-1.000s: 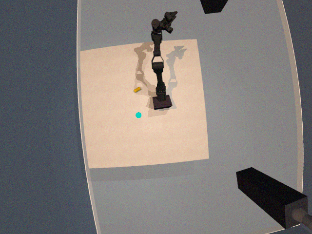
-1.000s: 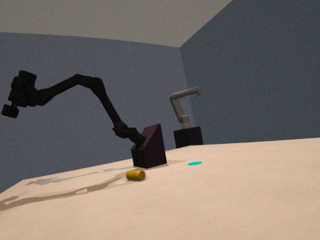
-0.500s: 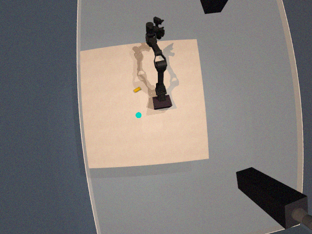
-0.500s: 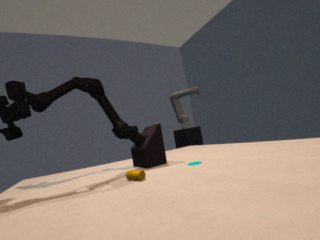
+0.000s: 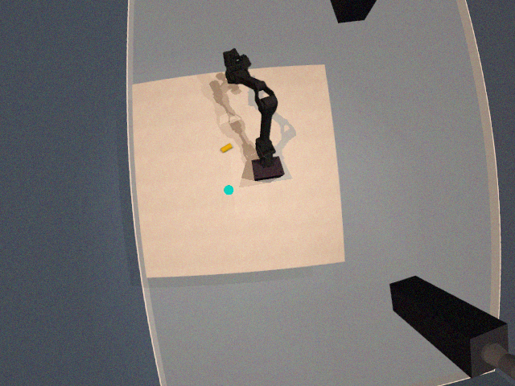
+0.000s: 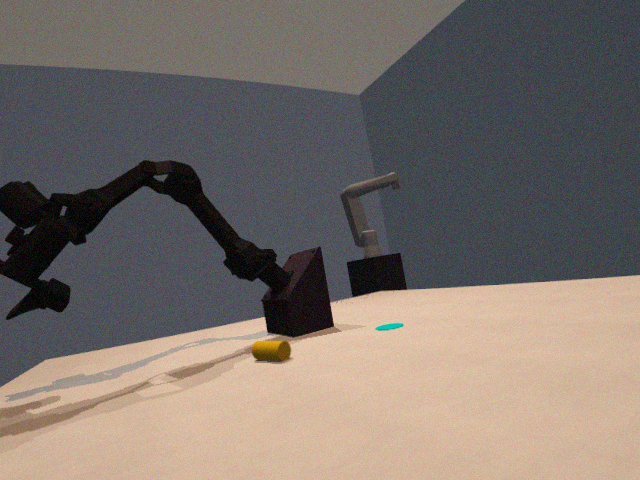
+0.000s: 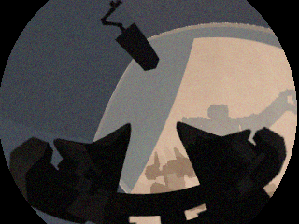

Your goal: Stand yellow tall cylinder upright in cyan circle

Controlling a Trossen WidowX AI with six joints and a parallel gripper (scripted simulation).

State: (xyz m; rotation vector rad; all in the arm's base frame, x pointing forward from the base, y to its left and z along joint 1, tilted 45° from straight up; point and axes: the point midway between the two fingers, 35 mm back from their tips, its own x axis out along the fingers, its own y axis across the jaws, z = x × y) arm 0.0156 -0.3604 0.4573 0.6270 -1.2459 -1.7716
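Yellow cylinder (image 5: 226, 147) (image 6: 270, 350) lying on counter (image 5: 199, 232) (image 6: 413, 403), away from cyan circle (image 5: 228, 190) (image 6: 389, 326); fingers parted, unladen; grasping, uprighting, placing, release, withdrawal all remain.

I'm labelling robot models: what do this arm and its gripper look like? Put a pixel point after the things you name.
The arm (image 5: 265, 125) (image 6: 212, 222) is black, with slim links and chunky, angular joints. Its gripper (image 7: 153, 126) is also black: two wedge-shaped fingers taper to points, with rounded, angular blocks on their outer sides. No markings or cables can be made out.
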